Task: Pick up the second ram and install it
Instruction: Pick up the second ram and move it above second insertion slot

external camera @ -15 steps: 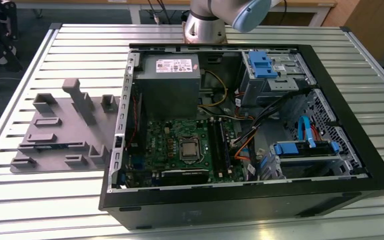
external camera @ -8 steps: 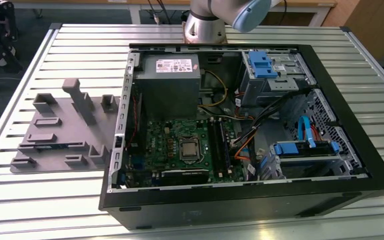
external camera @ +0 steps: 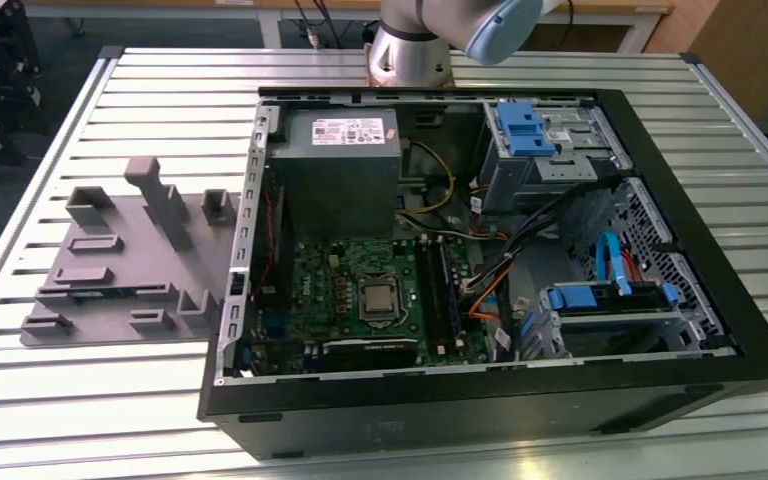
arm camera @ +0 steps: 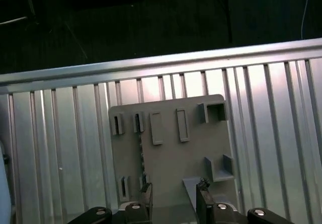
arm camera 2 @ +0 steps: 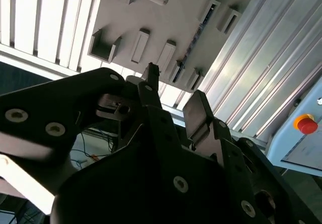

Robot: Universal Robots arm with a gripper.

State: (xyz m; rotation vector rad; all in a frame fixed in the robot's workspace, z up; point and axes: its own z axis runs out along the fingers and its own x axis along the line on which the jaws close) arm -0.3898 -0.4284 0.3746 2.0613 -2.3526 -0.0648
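Gripper open over the parts holder, second ram standing in its slot.

In the exterior view I see the grey parts holder (external camera: pixel 117 250) lying on the slatted table (external camera: pixel 37 400), at the exterior view's left of the open computer case (external camera: pixel 491 400). A thin bluish strip in the holder's long slot is, I believe, the second ram (external camera: pixel 107 291). In the second wrist view the gripper (arm camera 2: pixel 173 90) hangs above that holder (arm camera 2: pixel 166 12), fingers (arm camera 2: pixel 151 78) part open with nothing between them. The ram (arm camera 2: pixel 193 32) stands on edge well beyond the fingertips. In the first wrist view the gripper (arm camera: pixel 174 191) is likewise part open and empty, and the ram (arm camera: pixel 142 158) runs along the holder (arm camera: pixel 191 153) just ahead of one finger (arm camera: pixel 147 199), outside the gap.
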